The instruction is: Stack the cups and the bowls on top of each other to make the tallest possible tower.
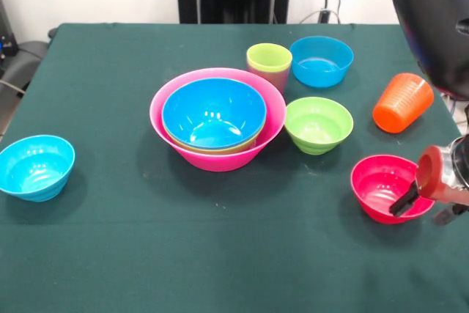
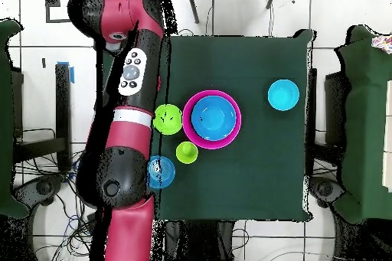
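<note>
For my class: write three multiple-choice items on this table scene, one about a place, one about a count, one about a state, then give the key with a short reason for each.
1. Where is the large blue bowl?
A. Inside the pink bowl
B. Alone at the table edge
C. Under the orange cup

2. How many light-blue bowls stand alone on the cloth?
A. None
B. Two
C. Four

3. How does the orange cup lie?
A. Upright
B. Tipped on its side
C. Nested in a bowl

Key: 1 A, it is nested in the pink bowl. 2 B, one stands near the table's edge, another beside the lime green cup. 3 B, its ribbed side faces up.
</note>
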Controlling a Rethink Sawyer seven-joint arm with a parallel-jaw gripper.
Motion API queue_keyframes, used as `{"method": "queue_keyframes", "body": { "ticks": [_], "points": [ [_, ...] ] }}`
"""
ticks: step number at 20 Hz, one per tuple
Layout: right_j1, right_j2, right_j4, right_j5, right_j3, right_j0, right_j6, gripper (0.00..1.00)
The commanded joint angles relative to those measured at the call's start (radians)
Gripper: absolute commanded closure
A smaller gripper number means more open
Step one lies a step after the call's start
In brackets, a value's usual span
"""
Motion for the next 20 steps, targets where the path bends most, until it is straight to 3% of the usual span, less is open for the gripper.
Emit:
{"method": "queue_keyframes", "body": {
  "ticks": [1,7,12,20],
  "points": [
    [-0.013,0.100,-0.098,-0.019,0.074,0.016,0.015,0.00],
    [-0.046,0.141,-0.151,0.005,0.099,0.027,0.003,0.00],
    [-0.092,0.217,-0.235,0.008,0.180,0.083,0.008,0.00],
    [-0.124,0.233,-0.281,0.044,0.217,0.121,0.061,0.00]
  ]
}}
